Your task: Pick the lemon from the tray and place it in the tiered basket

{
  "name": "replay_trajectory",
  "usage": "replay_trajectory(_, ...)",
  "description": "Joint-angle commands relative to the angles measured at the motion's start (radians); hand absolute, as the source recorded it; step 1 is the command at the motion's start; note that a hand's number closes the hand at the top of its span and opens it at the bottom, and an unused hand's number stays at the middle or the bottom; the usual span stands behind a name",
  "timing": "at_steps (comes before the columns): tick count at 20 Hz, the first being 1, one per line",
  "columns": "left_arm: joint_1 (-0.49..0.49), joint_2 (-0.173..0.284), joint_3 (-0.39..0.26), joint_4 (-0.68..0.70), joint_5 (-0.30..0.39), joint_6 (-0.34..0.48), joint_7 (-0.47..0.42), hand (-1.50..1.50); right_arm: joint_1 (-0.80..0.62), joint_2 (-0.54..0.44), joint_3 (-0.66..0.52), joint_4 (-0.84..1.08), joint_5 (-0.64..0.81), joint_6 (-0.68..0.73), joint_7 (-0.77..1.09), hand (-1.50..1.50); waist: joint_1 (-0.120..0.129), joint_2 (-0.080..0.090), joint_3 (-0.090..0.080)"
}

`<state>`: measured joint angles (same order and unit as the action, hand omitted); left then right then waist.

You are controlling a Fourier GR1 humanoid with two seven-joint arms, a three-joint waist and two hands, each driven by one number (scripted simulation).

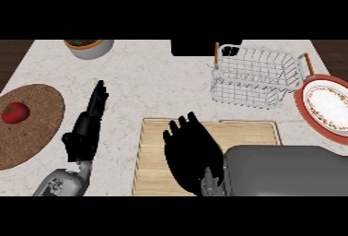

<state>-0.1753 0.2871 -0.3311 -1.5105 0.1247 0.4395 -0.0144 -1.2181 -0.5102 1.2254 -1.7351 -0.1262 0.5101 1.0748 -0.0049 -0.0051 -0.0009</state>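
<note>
A wooden tray [252,133] lies on the counter at lower centre. No lemon shows anywhere; my right hand [194,152] hangs black over the tray's left half and hides whatever is beneath it. Its grey forearm [285,170] covers the tray's lower right corner. The white wire tiered basket [255,76] stands behind the tray, up and to the right of that hand, with nothing visible inside. My left hand [85,131] rests open on the counter left of the tray, fingers straight and pointing away from me.
A round woven mat [34,133] at the left edge carries a red tomato [15,113]. A red-rimmed plate [329,108] lies right of the basket. A grey pot [88,47] and a dark object [197,47] stand along the back.
</note>
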Motion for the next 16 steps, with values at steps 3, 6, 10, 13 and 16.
replay_trajectory(3, 0.006, 0.017, 0.015, -0.033, -0.001, -0.032, 0.028, 0.00, 0.068, -0.001, -0.019, -0.026, 0.040, 0.044, 0.174, -1.50, -0.001, 0.000, 0.000)
replay_trajectory(6, -0.016, -0.009, 0.001, -0.052, -0.032, 0.002, 0.081, 0.00, 0.119, -0.024, -0.034, 0.046, 0.084, 0.049, 0.071, -1.50, 0.005, 0.003, 0.001)
replay_trajectory(10, -0.006, 0.000, 0.027, -0.061, -0.043, -0.011, 0.071, 0.00, 0.183, -0.049, -0.063, -0.041, 0.122, 0.085, 0.073, -1.50, 0.003, 0.001, 0.001)
replay_trajectory(13, 0.068, -0.022, 0.030, -0.006, -0.037, -0.038, -0.054, 0.00, 0.206, -0.001, -0.075, 0.047, 0.199, 0.065, 0.009, -1.50, 0.010, 0.004, 0.000)
replay_trajectory(16, 0.065, -0.013, 0.031, -0.071, -0.037, -0.049, 0.019, 0.00, 0.279, 0.040, -0.073, 0.016, 0.225, 0.080, 0.053, -1.50, 0.009, 0.002, 0.001)
